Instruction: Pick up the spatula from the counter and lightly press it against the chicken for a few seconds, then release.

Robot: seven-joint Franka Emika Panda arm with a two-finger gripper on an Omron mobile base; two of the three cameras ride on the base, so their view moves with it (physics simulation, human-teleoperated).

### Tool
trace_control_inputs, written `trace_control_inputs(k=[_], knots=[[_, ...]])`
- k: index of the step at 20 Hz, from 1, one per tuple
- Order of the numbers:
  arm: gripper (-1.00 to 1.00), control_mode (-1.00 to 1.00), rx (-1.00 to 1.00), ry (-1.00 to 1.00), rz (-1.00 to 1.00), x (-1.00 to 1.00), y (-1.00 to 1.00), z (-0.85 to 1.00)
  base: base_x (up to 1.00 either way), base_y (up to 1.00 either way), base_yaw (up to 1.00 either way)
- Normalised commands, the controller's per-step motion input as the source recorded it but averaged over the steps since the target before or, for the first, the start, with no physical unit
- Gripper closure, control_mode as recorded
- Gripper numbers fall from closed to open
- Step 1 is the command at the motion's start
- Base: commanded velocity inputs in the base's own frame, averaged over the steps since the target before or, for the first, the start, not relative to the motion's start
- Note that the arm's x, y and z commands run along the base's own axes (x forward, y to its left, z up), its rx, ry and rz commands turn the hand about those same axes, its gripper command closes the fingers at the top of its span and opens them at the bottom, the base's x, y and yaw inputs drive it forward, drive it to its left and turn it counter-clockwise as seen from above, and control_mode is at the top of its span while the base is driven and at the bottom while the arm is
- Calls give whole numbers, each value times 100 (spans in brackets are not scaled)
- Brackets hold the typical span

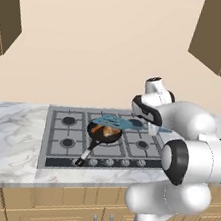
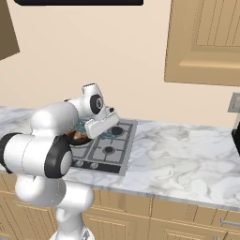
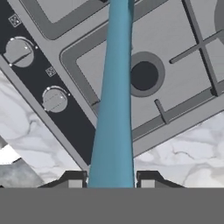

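Where the stove's front corner meets the marble counter, the end effector is closed on the blue spatula, a fingertip on each side of the handle. The handle runs out over the stove, between its front knobs and a burner, and is cut off at the hand view's top. Farther in, at the stove's middle, the blade lies over the black pan and the chicken; whether it touches cannot be told.
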Motion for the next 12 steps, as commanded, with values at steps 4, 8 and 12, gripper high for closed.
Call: trace_control_inputs(k=[4,8,12], knots=[[100,-100,0,0,0,18,0,-9,0,0,0],[100,-100,0,0,0,24,0,-20,0,0,0],[100,-100,0,0,0,24,0,-22,0,0,0]])
